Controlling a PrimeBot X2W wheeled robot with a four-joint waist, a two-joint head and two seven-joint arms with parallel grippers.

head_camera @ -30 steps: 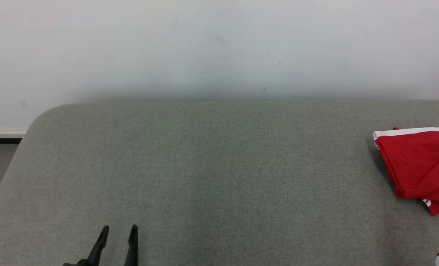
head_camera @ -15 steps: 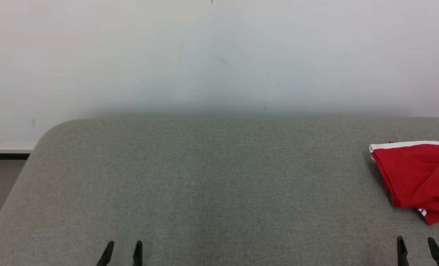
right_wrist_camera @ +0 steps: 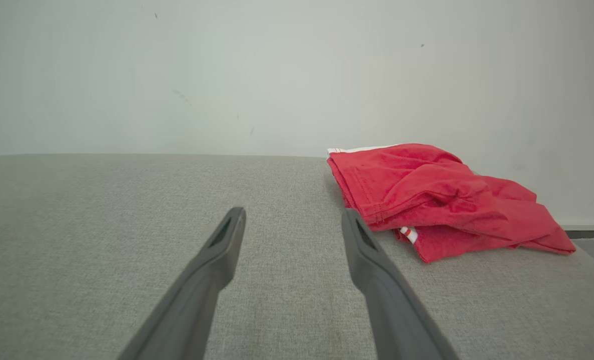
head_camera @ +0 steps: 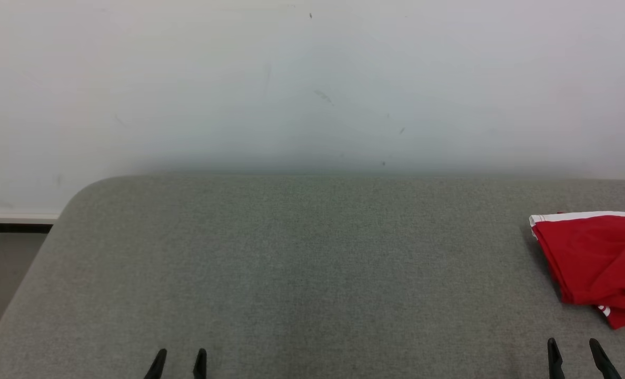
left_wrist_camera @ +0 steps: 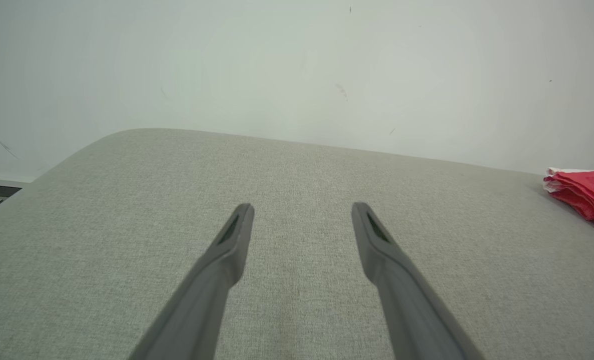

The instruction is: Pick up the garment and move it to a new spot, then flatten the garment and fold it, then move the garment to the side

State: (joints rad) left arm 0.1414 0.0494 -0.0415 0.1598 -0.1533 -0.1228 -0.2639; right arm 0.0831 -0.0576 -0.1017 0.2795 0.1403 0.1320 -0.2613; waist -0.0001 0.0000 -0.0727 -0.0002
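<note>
Left gripper [head_camera: 180,362] and right gripper [head_camera: 575,357] hung released, holding nothing.
They sat at 7 and 5 o'clock over the grey padded surface [head_camera: 312,273]; the folded red garment [head_camera: 596,260] lay at 3 o'clock, just beyond the right gripper, white wall [head_camera: 312,79] behind.

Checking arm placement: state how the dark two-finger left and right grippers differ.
The left gripper sits far from the red white-trimmed garment; the right gripper sits just short of it. The left's wrist view has the garment small at its right edge; the right's has it large beside one finger. Both stand open and empty over the grey fabric surface.
</note>
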